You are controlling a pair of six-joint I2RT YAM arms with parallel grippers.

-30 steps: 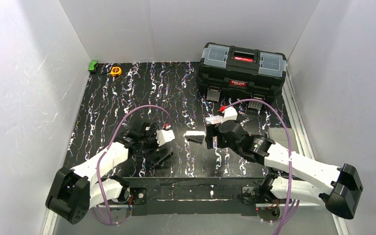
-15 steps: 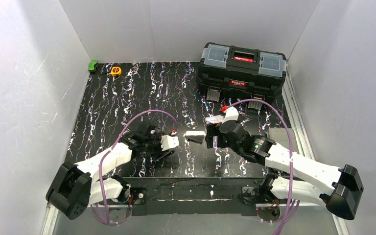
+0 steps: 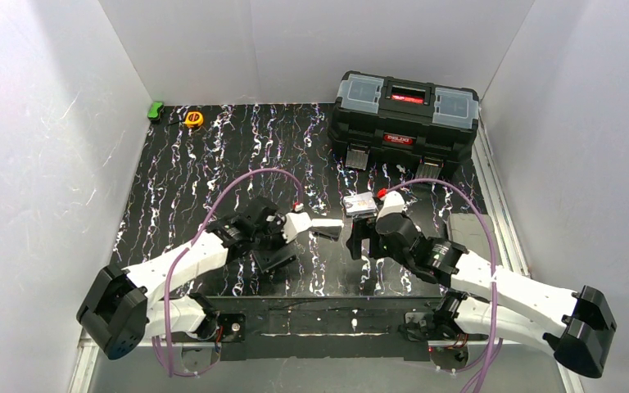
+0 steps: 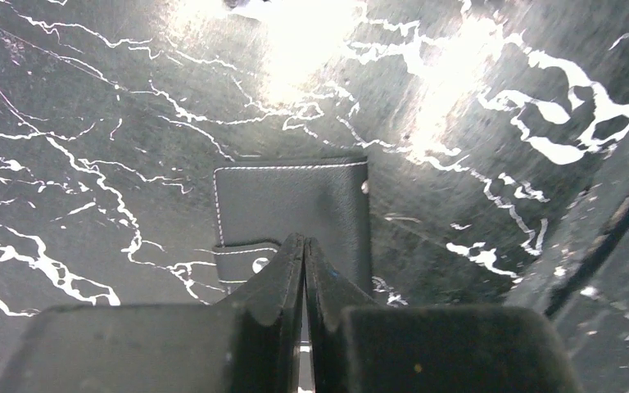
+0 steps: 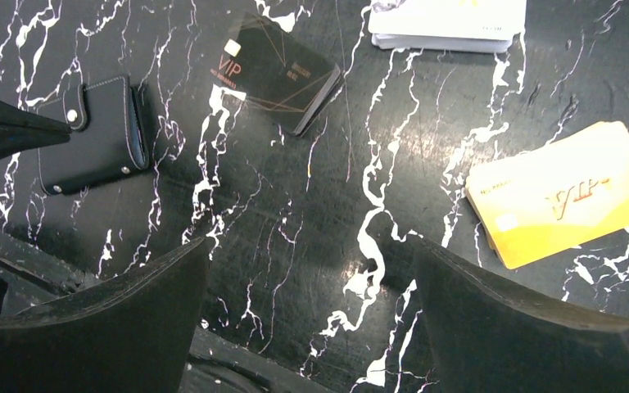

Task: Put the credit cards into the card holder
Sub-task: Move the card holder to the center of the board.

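Left wrist view showed the left pincer (image 4: 304,242) closed and empty, tips over the clasp edge of the card holder (image 4: 295,196). The right pincer (image 5: 311,246) stood open above the bench (image 5: 426,106).

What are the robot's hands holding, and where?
Nothing. The left gripper is shut empty over the small black leather card holder; the right gripper is open and empty.

We see two arms of glossy white shell links (image 3: 176,264) joined by rounded black joint housings (image 3: 113,318). Purple cables (image 3: 254,173) loop along each. The left gripper (image 4: 304,242) has matte black, wedge-shaped fingers (image 4: 274,282).
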